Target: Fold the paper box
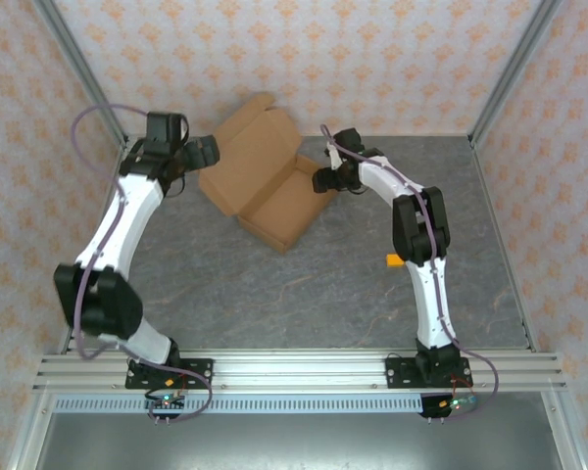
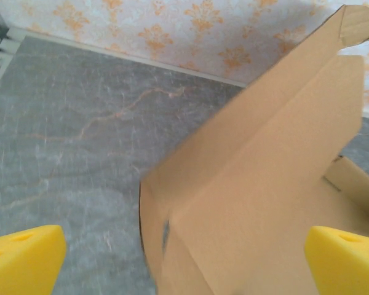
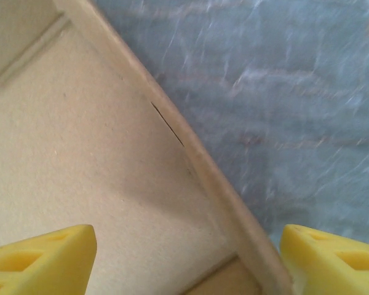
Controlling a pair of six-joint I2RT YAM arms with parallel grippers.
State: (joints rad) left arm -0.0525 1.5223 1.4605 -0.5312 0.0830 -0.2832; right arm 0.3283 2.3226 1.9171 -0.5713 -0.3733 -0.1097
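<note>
The right claw (image 1: 323,180) stands open astride the box's (image 1: 260,174) side wall, seemingly to pinch and fold it; the left claw (image 1: 206,153), wide open, faces the raised flap just ahead, probably to brace it.

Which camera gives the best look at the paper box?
The top external view: the whole paper box shows, partly folded. The left wrist view catches one raised flap, the right wrist view a wall edge and inner panel.
</note>
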